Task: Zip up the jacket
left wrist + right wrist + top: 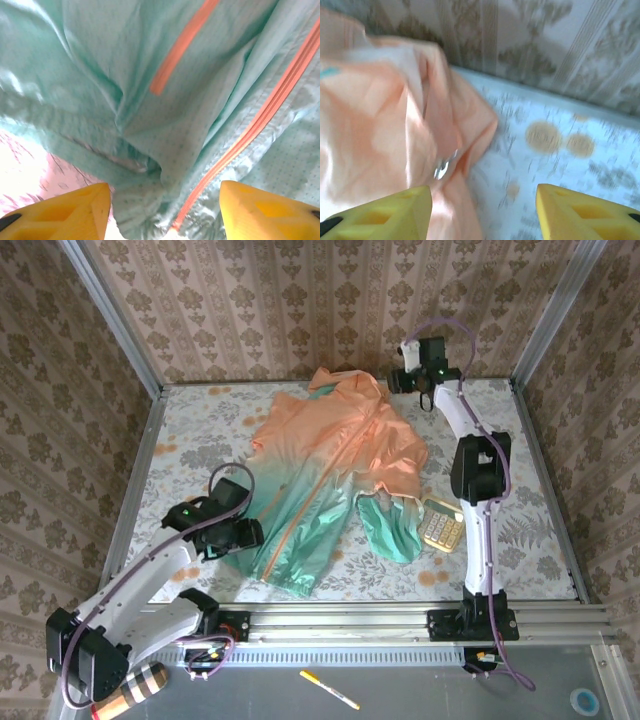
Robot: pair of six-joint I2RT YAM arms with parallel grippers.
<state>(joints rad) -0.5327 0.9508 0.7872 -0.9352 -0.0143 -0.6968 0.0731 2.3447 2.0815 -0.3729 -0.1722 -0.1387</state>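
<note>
Beige-brown damask wallpaper walls (300, 300) close in three sides, with slanting silver metal posts (110, 310) at the corners. The table (190, 440) wears a pale cloth printed with grey leaves and orange blooms. A ribbed aluminium rail (350, 620) edges its near side. The light is bright and even.

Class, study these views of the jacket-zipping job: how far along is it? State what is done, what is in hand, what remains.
Done: the jacket lies spread front-up on the table. In hand: the left tool hangs open over the hem end of the zipper; the right tool is open near the collar. Left: nothing is gripped now; how far the zipper is closed cannot be told.
</note>
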